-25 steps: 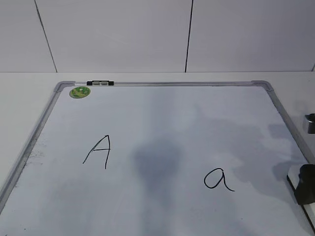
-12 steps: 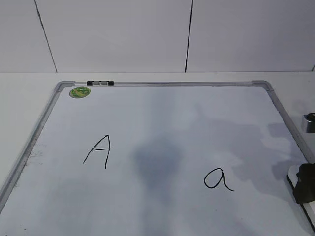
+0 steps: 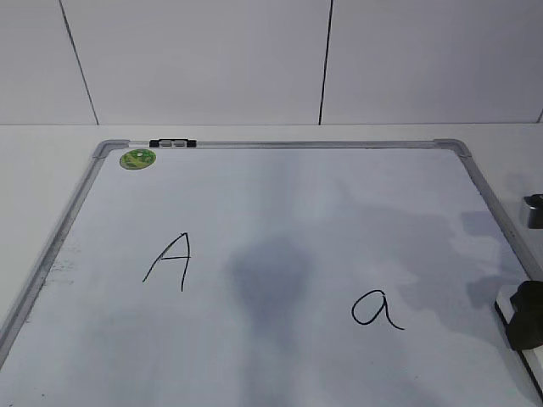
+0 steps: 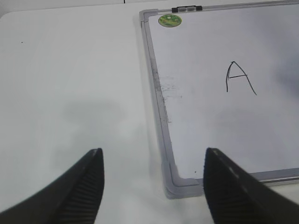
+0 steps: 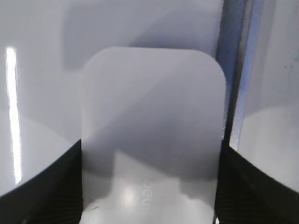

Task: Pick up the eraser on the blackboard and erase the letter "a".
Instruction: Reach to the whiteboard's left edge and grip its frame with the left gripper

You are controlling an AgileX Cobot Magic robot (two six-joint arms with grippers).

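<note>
The blackboard [image 3: 280, 145] lies flat on the table, a white board in a thin grey frame. The letter "a" [image 3: 377, 309] is written at its front right. The eraser [image 5: 152, 107], a white block with rounded corners and faint grey print, lies by the board's right frame; only its white edge [image 3: 501, 307] shows in the exterior view. My right gripper [image 5: 149, 186] has a jaw against each long side of it, and its dark finger [image 3: 528, 315] shows at the right edge. My left gripper [image 4: 154, 186] is open and empty above the board's near left corner [image 4: 175, 184].
A capital "A" [image 3: 170, 260] is written on the left half of the board. A round green magnet [image 3: 137, 158] and a black clip [image 3: 172, 143] sit at the far left corner. A grey part [image 3: 534, 210] shows at the right edge. A white wall stands behind.
The right gripper's dark finger is in about the same place at the eraser's white edge. The board, letters and left gripper look the same.
</note>
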